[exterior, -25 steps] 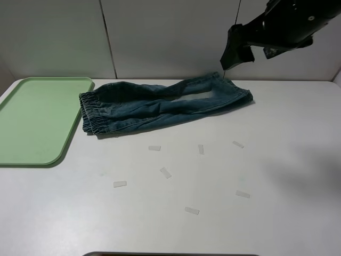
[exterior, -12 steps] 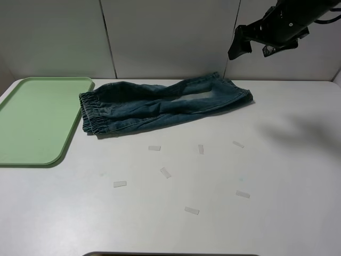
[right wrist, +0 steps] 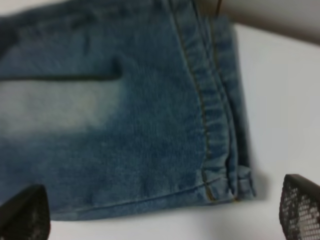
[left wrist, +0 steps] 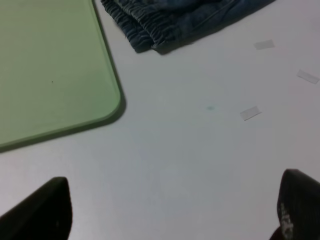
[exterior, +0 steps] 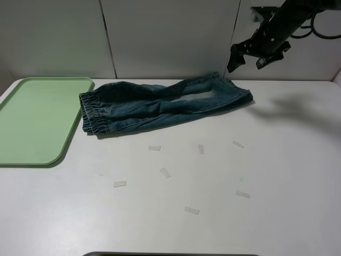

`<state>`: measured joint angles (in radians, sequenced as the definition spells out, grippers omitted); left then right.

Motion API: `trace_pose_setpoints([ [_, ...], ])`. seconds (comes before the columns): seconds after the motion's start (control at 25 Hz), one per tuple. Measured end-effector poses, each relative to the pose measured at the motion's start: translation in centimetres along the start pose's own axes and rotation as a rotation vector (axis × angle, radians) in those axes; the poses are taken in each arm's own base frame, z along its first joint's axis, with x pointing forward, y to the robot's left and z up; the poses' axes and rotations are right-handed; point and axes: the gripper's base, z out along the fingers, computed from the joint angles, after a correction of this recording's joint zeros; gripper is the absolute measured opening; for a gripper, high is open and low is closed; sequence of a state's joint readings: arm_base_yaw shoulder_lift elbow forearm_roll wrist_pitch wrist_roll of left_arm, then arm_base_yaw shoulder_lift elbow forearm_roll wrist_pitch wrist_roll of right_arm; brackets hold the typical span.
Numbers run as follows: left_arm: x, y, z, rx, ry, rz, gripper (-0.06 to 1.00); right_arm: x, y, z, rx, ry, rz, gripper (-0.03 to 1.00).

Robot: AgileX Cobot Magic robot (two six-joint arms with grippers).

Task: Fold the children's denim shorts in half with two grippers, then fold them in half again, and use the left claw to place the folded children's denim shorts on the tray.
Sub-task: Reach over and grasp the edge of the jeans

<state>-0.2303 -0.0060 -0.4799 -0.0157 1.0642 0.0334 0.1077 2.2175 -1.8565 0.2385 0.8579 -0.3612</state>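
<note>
Both wide open, empty, left gripper (left wrist: pixel 175 206), right gripper (exterior: pixel 250 57) above denim shorts (exterior: pixel 160 106)

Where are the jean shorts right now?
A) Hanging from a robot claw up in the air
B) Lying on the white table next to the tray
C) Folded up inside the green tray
B: the shorts lie spread out on the table beside the tray, and the right gripper hangs open above one end of them with nothing in it.
</note>
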Motion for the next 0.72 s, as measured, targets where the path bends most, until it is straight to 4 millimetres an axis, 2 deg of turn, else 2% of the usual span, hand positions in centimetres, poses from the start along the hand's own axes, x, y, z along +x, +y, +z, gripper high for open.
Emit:
trace_pose_setpoints([
  [0.12,0.0,0.0,0.0,0.000,0.000,0.000,0.81,0.4,-0.4,2.5,-0.009,0.039,-0.014,0.69],
  [0.24,0.0,0.0,0.0,-0.001,-0.001,0.000,0.81,0.8,-0.9,4.1,-0.008,0.055,-0.028,0.69],
  [0.52,0.0,0.0,0.0,-0.002,-0.001,0.001,0.81,0.8,-2.7,5.4,0.037,-0.020,-0.005,0.69],
  [0.72,0.0,0.0,0.0,-0.002,-0.001,0.001,0.81,1.6,-3.5,7.1,0.014,-0.006,0.072,0.69],
])
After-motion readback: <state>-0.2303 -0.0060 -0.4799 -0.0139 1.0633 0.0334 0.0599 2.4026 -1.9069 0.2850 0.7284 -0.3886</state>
